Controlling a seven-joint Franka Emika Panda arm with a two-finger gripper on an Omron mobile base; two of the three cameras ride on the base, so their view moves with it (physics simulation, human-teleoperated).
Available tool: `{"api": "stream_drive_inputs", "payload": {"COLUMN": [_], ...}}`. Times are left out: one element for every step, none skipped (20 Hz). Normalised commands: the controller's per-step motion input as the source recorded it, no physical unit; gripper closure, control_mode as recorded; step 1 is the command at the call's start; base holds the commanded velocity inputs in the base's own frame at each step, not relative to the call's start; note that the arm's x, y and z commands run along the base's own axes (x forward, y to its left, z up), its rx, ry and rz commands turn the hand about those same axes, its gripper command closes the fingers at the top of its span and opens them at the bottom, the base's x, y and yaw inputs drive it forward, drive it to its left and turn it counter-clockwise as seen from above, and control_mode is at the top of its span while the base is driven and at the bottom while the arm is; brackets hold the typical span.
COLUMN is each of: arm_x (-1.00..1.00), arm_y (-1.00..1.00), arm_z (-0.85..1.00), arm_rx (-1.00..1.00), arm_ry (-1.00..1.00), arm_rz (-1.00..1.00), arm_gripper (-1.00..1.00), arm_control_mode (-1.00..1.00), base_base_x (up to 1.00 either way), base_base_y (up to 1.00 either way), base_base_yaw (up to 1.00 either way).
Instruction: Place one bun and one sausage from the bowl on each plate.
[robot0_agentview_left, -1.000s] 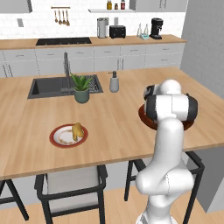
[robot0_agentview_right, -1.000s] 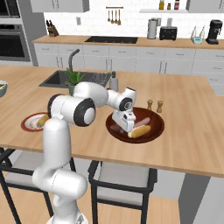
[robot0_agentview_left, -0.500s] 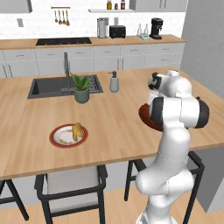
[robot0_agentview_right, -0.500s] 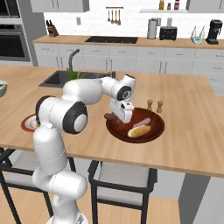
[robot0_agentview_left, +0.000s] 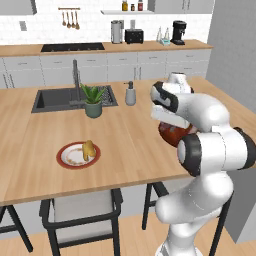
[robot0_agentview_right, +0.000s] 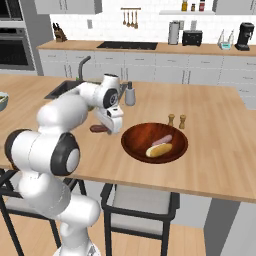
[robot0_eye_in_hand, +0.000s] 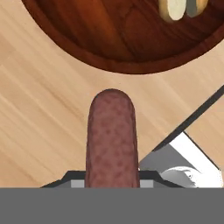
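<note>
One tabletop (robot0_agentview_right: 220, 150); one dark reddish-brown bowl (robot0_agentview_right: 155, 142) on it, holding one bun (robot0_agentview_right: 158, 149) and one sausage (robot0_agentview_right: 161, 139). One plate (robot0_agentview_left: 77, 155) carrying one bun (robot0_agentview_left: 88, 149), well apart from the bowl. One hand (robot0_agentview_right: 111, 124) gripping a second sausage (robot0_eye_in_hand: 112, 140) above the wood just beside the bowl's rim.

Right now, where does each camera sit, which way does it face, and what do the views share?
Left base view: behind-left, facing the island; arm lower right, plate with bun ahead.
Right base view: behind-right; arm lower left, bowl ahead.
Hand view: on the hand, looking down over counter past the held sausage.
Shared: the base views both show sink, plant and bowl; right base and hand views share sausage and bowl.
</note>
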Motion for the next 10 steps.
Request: {"api": "stream_drive_inputs", "payload": {"arm_x": [-0.31,-0.29,-0.24,-0.19,-0.02,0.0,0.0,0.0,0.0,0.0], "arm_y": [1.0,1.0,1.0,1.0,1.0,1.0,1.0,1.0,1.0,1.0], "arm_z": [0.0,0.0,0.0,0.0,0.0,0.0,0.0,0.0,0.0,0.0], "arm_rx": [-0.15,-0.14,-0.13,-0.12,-0.12,-0.12,-0.11,-0.1,-0.08,-0.07], "arm_ry": [-0.2,-0.2,-0.2,-0.19,-0.17,-0.13,-0.1,-0.09,-0.09,-0.08], "arm_rz": [0.16,0.17,0.16,0.15,0.09,0.07,0.06,0.06,0.06,0.06], "arm_gripper": [1.0,1.0,1.0,1.0,1.0,1.0,1.0,1.0,1.0,1.0], "arm_control_mode": [-1.0,-1.0,-1.0,-1.0,-1.0,-1.0,-1.0,-1.0,-1.0,-1.0], "base_base_x": [0.0,0.0,0.0,0.0,0.0,0.0,0.0,0.0,0.0,0.0], "base_base_y": [0.0,0.0,0.0,0.0,0.0,0.0,0.0,0.0,0.0,0.0], "base_base_yaw": [0.0,0.0,0.0,0.0,0.0,0.0,0.0,0.0,0.0,0.0]}}
